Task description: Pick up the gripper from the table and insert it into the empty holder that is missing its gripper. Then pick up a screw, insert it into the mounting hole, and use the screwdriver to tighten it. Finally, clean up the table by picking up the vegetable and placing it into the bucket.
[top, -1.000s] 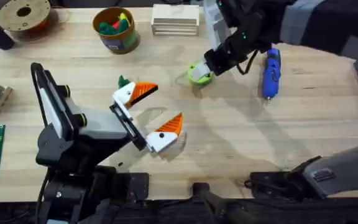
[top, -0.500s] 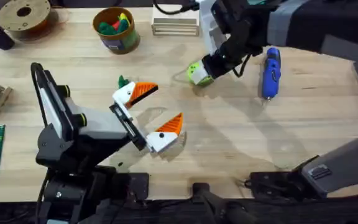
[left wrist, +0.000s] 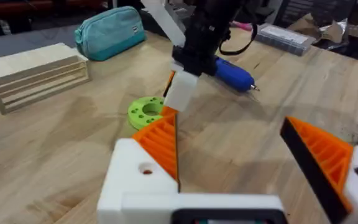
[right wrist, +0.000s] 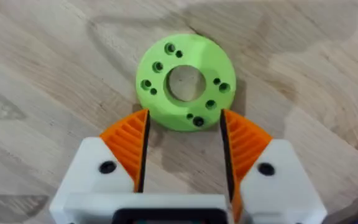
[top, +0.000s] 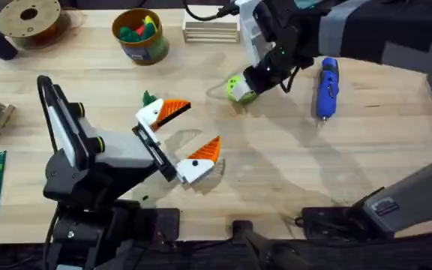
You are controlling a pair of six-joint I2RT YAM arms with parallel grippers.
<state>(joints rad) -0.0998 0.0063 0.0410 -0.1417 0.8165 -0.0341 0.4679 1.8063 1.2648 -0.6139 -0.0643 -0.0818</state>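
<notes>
Workshop or robotics lab: wooden surface (top: 276, 165), filament spool (top: 28, 20), blue electric screwdriver (top: 326, 88) (3D-printed green disc (right wrist: 184, 81) too), stacked wooden slats (left wrist: 33, 74).

— What was the pale grained wooden table (top: 291, 165) like?
— Matt. The bright green round plastic disc (right wrist: 184, 81) looked smooth, the orange plastic pads (right wrist: 128, 149) ribbed on matt white plastic blocks (right wrist: 89, 174).

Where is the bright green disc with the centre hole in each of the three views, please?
Overhead: green disc lies on the table at upper centre, under the right gripper.
Left wrist: green disc lies mid-frame, beside the right gripper's white finger.
Right wrist: green disc lies at top centre, just beyond the open orange pads.
Shared landmark: the blue screwdriver beside the disc shows in the overhead and left wrist views.
</notes>
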